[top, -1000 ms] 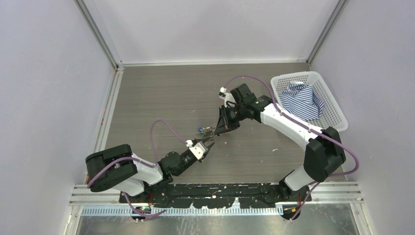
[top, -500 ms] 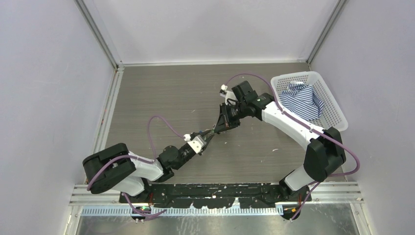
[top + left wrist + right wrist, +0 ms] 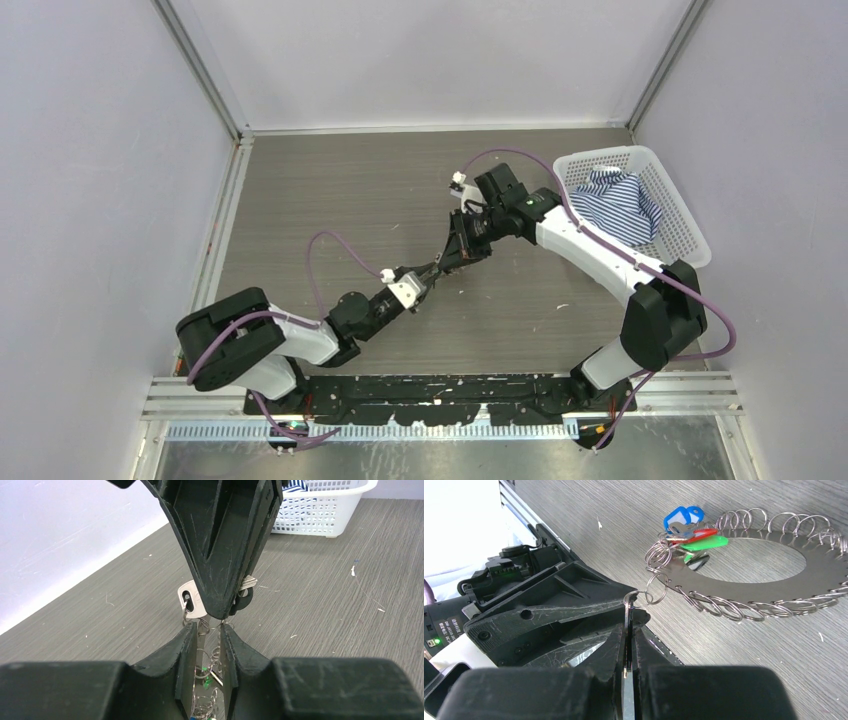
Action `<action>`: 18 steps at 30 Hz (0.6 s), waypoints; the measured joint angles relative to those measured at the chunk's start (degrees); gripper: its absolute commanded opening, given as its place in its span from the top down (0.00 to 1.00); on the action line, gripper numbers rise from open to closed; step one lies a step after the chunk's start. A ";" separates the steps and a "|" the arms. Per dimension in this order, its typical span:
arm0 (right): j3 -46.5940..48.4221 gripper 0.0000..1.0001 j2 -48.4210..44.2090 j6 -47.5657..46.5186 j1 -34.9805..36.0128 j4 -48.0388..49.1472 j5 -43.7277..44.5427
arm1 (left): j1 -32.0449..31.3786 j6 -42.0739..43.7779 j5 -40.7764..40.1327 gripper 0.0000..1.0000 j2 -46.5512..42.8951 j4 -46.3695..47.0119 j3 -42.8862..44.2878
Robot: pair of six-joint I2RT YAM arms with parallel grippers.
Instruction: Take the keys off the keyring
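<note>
Table (image 3: pixel 330 200), grey wood-grain top, pale walls on three sides
Holdings: one white plastic basket (image 3: pixel 690 240), lattice-walled, standing at the far right corner; one keyring (image 3: pixel 774 582), a flat silvery disc with a wide centre hole and a toothed rim, hanging from the right gripper above the middle of the top, well apart from the basket, its rim threaded all round with small wire split rings (image 3: pixel 744 612); keys (image 3: pixel 704 542) with blue, red and green heads, bunched at the disc's edge and hanging partly over it; scattered white specks (image 3: pixel 353 571) and fine scratches on the bare surface
</note>
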 measured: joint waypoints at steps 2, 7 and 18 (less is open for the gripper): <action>0.26 0.99 0.00 0.00 0.00 -0.31 0.00 | 0.15 0.00 0.07 0.74 0.35 -0.02 0.35; 0.76 0.99 0.00 -0.02 0.00 -0.35 -0.02 | 1.11 -0.24 -0.04 0.72 0.33 0.00 0.35; 1.44 0.99 0.00 -0.04 0.00 -1.18 -0.04 | 2.93 -1.84 2.34 0.57 0.33 -0.02 0.20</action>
